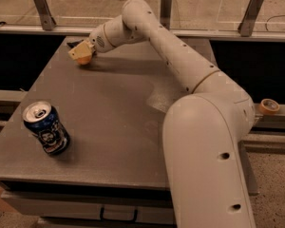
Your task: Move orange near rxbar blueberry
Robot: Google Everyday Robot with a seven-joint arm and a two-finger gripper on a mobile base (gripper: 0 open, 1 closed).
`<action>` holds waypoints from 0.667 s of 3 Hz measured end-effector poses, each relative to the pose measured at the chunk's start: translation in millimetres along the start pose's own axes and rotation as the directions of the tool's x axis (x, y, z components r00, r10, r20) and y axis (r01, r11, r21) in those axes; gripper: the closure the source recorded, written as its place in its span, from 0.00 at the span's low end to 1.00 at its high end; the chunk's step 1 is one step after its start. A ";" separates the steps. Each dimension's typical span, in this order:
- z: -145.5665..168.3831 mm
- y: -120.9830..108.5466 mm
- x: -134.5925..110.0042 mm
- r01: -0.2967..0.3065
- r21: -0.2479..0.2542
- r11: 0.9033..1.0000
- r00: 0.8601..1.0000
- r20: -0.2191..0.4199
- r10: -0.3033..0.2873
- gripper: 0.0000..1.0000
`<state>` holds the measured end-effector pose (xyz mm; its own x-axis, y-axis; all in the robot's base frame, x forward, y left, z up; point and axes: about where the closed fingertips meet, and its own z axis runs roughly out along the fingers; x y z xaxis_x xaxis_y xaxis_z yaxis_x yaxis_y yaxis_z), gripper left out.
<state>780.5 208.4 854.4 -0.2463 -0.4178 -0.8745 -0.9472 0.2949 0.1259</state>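
The orange (pixel 84 60) shows under the tan fingers (pixel 78 52) of my gripper (pixel 81 55) at the far left of the grey table (pixel 118 108). The gripper is opening around the orange, which is at or just above the tabletop; I cannot tell whether it touches. A dark sliver (pixel 74 43) just behind the gripper looks like the rxbar blueberry, which the gripper mostly hides. The orange is right beside it. My white arm reaches across the table from the lower right.
A blue soda can (pixel 45 128) stands upright near the table's front left corner. A roll of tape (pixel 269 106) lies on a ledge to the right. A rail with metal posts (pixel 40 6) runs behind the table.
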 end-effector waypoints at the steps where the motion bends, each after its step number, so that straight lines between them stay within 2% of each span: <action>1: -2.4 -2.0 6.7 0.000 -0.016 1.000 1.000 0.000 0.000 0.35; 2: -7.5 -4.6 6.4 0.008 -0.022 1.000 1.000 0.012 -0.008 0.12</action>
<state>781.7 197.9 851.7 -0.2365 -0.4096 -0.8811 -0.9534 0.2728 0.1290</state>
